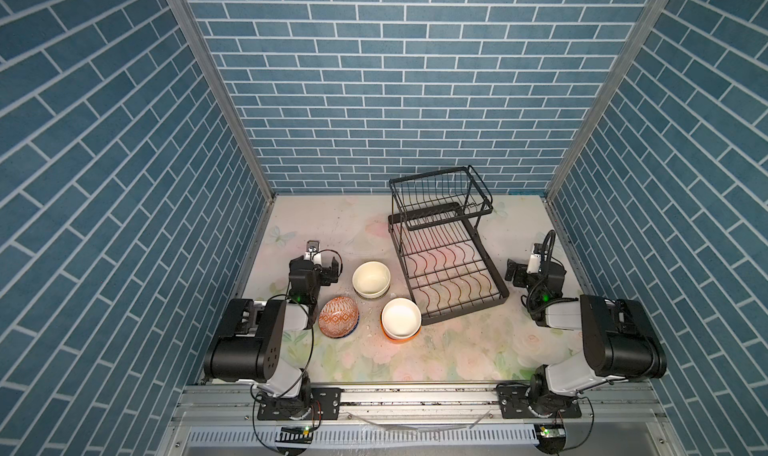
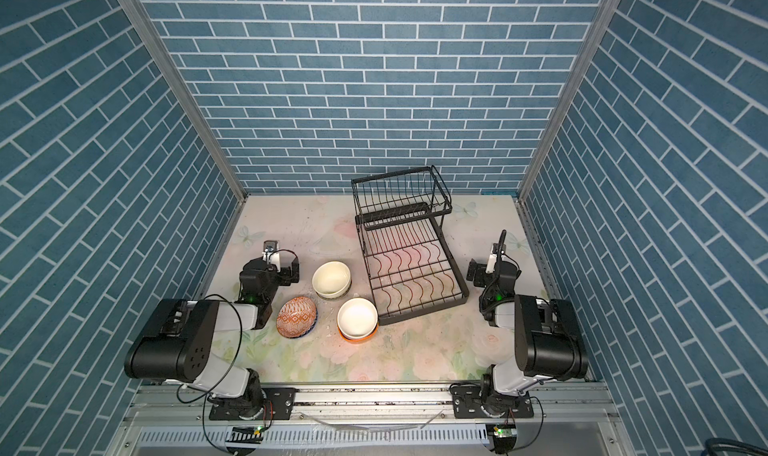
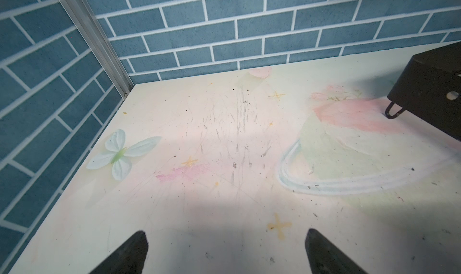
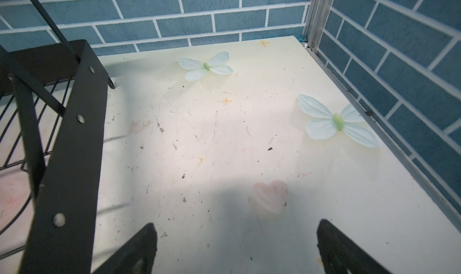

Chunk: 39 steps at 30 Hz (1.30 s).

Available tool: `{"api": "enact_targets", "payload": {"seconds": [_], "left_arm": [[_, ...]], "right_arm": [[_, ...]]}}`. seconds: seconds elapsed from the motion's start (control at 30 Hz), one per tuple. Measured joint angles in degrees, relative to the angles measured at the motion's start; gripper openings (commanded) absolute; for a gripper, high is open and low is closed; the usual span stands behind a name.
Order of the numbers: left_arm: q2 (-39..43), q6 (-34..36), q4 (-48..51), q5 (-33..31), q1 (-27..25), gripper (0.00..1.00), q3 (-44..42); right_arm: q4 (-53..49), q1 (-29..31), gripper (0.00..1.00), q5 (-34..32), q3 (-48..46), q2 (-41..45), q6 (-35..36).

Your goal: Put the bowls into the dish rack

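Waiting with nothing loaded yet, the rack (image 1: 446, 258) sits empty on the table (image 1: 457, 350). All the bowls stand just beside the rack's near corner, in three little stacks. The white stack (image 1: 401, 319) with an orange bowl at the bottom almost touches the rack. The cream stack (image 1: 371, 278) is a bit farther from the rack, and the orange patterned stack (image 1: 338, 317) is farthest.

The left gripper (image 3: 225, 252) has its jaws wide apart and holds nothing. It hangs past the cream stack, away from the rack. The right gripper (image 4: 237, 247) is also wide apart and empty, just beside the rack's other long side.

Things could go wrong here. The bowls are stacked, so grabbing one rim could lift two bowls, and the lower one might drop and break. A smooth bowl could also slip from the jaws. A bump from the right gripper could push the rack into the white stack.
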<state>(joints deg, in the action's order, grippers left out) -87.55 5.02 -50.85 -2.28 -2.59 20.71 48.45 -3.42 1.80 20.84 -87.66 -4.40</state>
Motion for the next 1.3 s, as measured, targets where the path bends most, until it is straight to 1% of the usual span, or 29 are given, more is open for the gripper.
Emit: {"api": "enact_targets", "payload": {"seconds": [0.4, 0.57, 0.73, 0.87, 1.03, 1.3], "left_arm": [[0.0, -0.02, -0.22, -0.37, 0.0, 1.0, -0.02], [0.96, -0.22, -4.0, -1.38, 0.0, 1.0, -2.71], [5.27, -0.74, -2.05, -3.26, 0.0, 1.0, -3.28], [10.6, -1.29, 4.72, -4.81, 0.0, 1.0, -0.57], [16.02, -3.52, 15.1, -6.71, 0.0, 1.0, 5.27], [22.38, -13.03, 34.01, -6.82, -0.07, 1.0, 14.62]], "right_arm": [[-0.55, 0.0, 0.99, -0.09, 0.11, 0.09, 0.0], [-9.29, 0.0, 0.99, -0.76, 3.43, 3.69, 0.0], [-17.27, 0.0, 0.99, -2.08, 8.33, 9.81, -0.13], [-25.14, 0.0, 0.99, -3.41, 11.32, 13.94, -1.97], [-34.93, 0.0, 0.99, -3.89, 14.73, 17.22, -7.76], [-51.49, 0.83, 0.98, -2.69, 20.85, 18.86, -15.63]]}}
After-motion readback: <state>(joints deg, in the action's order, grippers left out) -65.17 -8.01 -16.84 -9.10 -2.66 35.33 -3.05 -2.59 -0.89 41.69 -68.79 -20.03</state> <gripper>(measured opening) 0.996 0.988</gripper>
